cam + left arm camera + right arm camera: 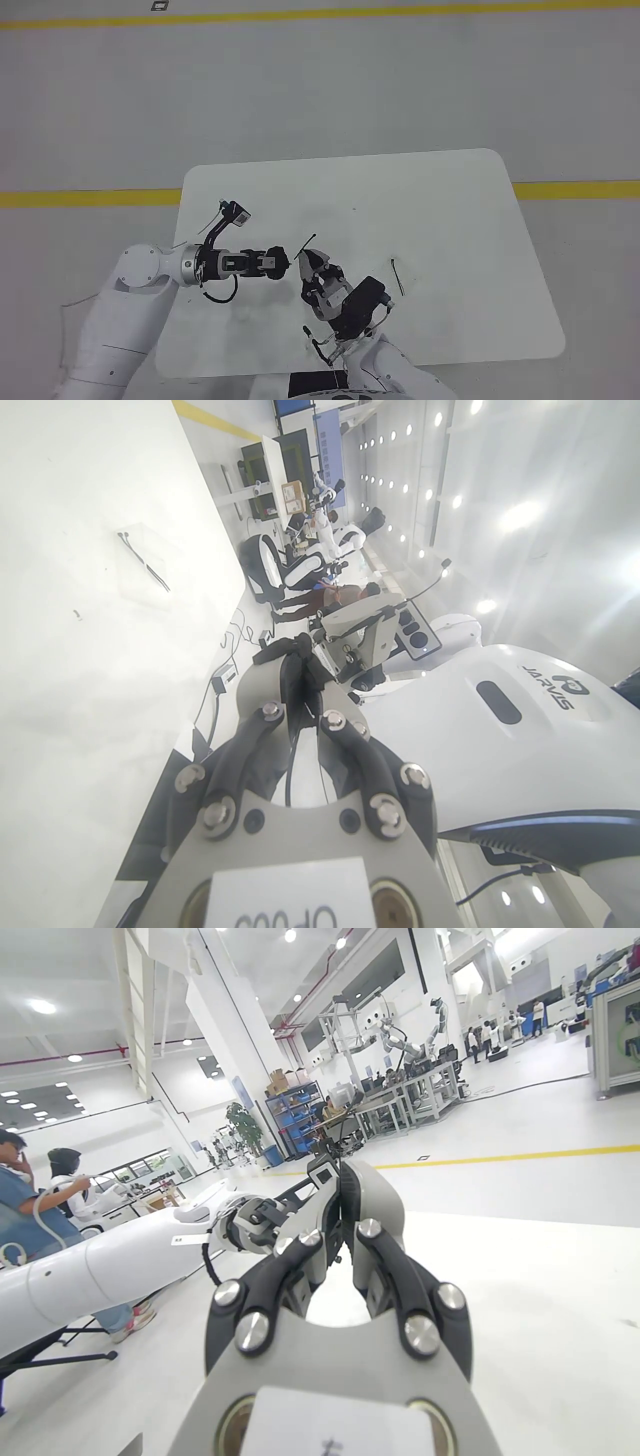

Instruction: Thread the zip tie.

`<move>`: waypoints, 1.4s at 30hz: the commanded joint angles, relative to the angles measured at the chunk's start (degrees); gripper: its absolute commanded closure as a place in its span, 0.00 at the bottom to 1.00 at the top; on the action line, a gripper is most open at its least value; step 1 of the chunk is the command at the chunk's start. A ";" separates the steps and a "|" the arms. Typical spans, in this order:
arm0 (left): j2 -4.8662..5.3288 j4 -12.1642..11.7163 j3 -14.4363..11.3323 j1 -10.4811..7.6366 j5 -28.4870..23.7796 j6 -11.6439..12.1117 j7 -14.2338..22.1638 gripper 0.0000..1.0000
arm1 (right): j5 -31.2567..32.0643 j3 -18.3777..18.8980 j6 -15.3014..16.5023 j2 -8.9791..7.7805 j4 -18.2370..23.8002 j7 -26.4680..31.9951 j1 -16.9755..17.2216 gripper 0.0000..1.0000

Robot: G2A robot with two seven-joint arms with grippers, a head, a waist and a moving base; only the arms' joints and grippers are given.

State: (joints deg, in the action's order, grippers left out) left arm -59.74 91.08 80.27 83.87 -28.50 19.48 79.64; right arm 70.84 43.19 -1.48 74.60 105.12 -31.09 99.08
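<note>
A thin black zip tie is held above the white table, near its front left. My left gripper comes in from the left and is shut on the tie. In the left wrist view the strap runs back between the closed fingers of that gripper. My right gripper meets it from the front, tip to tip, and is also shut on the tie. The right wrist view has the tie's end sticking up past that gripper.
A second black zip tie lies loose on the table to the right of the grippers, also seen as a dark strip in the left wrist view. A yellow floor line runs behind the table.
</note>
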 commanded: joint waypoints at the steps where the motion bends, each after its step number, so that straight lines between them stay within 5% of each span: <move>1: 0.00 0.00 0.00 0.00 0.00 0.00 0.00 1.00 | 0.00 0.00 0.00 0.00 0.00 0.00 0.00 1.00; 13: 0.00 0.00 0.00 0.00 0.00 0.00 0.00 1.00 | 5.08 -0.40 -2.93 0.27 -0.68 0.26 -0.75 1.00; 42: 0.00 0.00 0.00 0.00 0.00 0.00 0.00 1.00 | 5.96 -0.04 -1.72 0.25 -1.01 1.95 -0.49 1.00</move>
State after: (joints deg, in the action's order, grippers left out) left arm -59.74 91.08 80.27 83.87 -28.50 19.48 79.64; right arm 76.76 43.15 -3.15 74.86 104.04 -29.08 98.56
